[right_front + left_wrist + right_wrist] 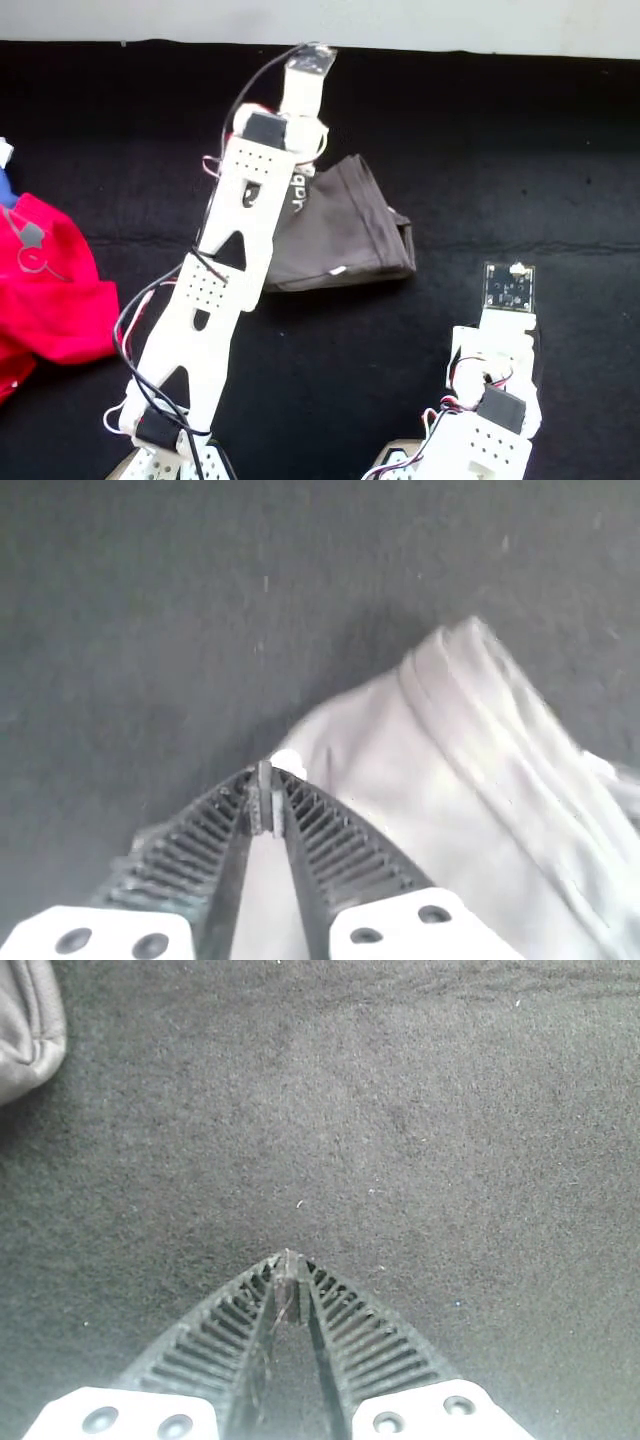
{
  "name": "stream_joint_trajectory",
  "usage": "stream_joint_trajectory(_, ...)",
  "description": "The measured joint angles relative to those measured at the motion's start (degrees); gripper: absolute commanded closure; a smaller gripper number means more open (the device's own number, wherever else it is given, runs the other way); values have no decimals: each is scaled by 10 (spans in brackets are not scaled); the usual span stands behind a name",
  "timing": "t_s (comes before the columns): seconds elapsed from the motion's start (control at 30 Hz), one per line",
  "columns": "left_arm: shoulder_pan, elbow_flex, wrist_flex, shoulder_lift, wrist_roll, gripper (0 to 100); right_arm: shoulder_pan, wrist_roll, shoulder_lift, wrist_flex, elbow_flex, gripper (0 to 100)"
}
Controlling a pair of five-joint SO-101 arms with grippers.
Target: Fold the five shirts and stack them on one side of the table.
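Around the middle of the black table (520,140) sits a folded grey shirt (345,235), and the left arm (230,260) is stretched out over its left side. From the wrist view, the left gripper (264,792) is clenched tight, with its tips right at the shirt's edge. I honestly can't tell if any cloth is pinched in there. A crumpled red shirt (50,290) is well apart at the table's left edge. The right arm (495,410) is tucked back near the front. The right gripper (288,1272) is clamped closed on nothing above bare tabletop, with a corner of the grey shirt off to one side.
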Motion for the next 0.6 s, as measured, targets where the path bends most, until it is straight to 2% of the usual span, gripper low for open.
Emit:
stream_joint_trajectory(0.2, -32, -3, 106, 0, 0, 992, 0, 0, 0, 0, 0, 992)
stream_joint_trajectory(0.4, -84, -4, 116, 16, 0, 992, 0, 0, 0, 57, -5, 992)
stream_joint_trajectory(0.6, -86, -4, 117, 50, 0, 992, -8, 0, 0, 149, -147, 992)
